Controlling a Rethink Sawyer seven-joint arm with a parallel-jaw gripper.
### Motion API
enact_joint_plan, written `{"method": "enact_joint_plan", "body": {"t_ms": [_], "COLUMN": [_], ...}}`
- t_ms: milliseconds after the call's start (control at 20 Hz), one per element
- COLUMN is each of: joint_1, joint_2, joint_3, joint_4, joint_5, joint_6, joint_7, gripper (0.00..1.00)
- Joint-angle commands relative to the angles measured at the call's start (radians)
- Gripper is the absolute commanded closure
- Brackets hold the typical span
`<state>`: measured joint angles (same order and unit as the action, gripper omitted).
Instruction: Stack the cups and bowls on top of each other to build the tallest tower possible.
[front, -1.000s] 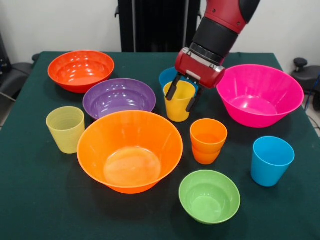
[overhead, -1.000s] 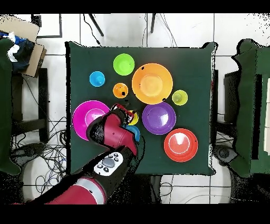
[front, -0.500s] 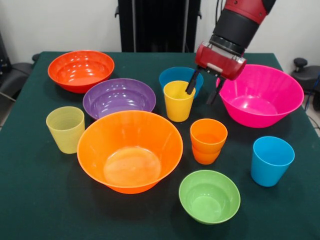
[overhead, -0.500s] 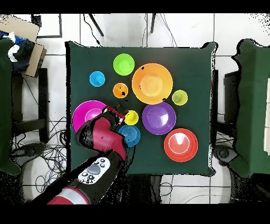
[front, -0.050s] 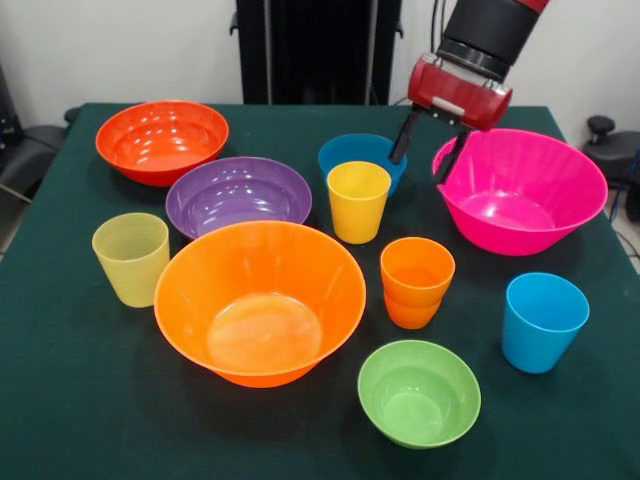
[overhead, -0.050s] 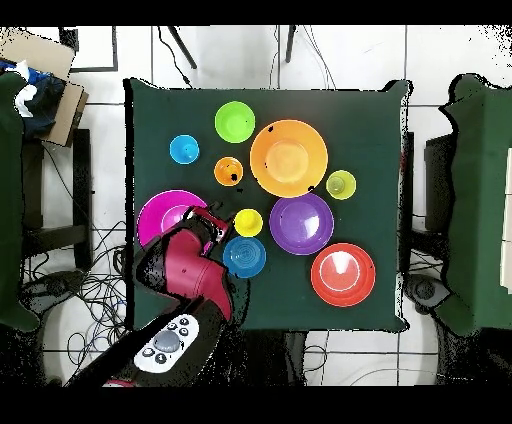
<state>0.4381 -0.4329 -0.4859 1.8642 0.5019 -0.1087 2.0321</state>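
Note:
My gripper hangs open and empty above the gap between the small blue bowl and the hot pink bowl; from overhead the gripper is at the pink bowl's rim. The yellow cup stands upright just left of it, untouched. The orange cup, sky blue cup and pale ribbed cup stand apart. So do the large orange bowl, purple bowl, red-orange bowl and lime bowl. No tower shows; every vessel stands alone.
All vessels stand on a dark green table cloth whose edges lie close to the outer bowls. Chairs and a cardboard box stand off the table at the sides.
My gripper moved off the yellow cup, rose, and swung right toward the hot pink bowl in the front view. The yellow cup stayed standing in place.

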Motion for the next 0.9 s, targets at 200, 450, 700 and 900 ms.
{"method": "enact_joint_plan", "body": {"t_ms": [200, 450, 700, 900], "joint_1": [-0.064, -0.092, -0.122, -0.130], "joint_2": [-0.058, -0.035, 0.002, 0.031], "joint_3": [0.129, 0.154, 0.181, 0.187], "joint_4": [0.131, 0.124, 0.103, 0.080], "joint_5": [-0.040, -0.049, -0.060, -0.055], "joint_6": [0.094, 0.043, -0.025, -0.060], "joint_7": [0.164, 0.164, 0.172, 0.177], "gripper": [0.00, 0.00, 0.00, 0.00]}}
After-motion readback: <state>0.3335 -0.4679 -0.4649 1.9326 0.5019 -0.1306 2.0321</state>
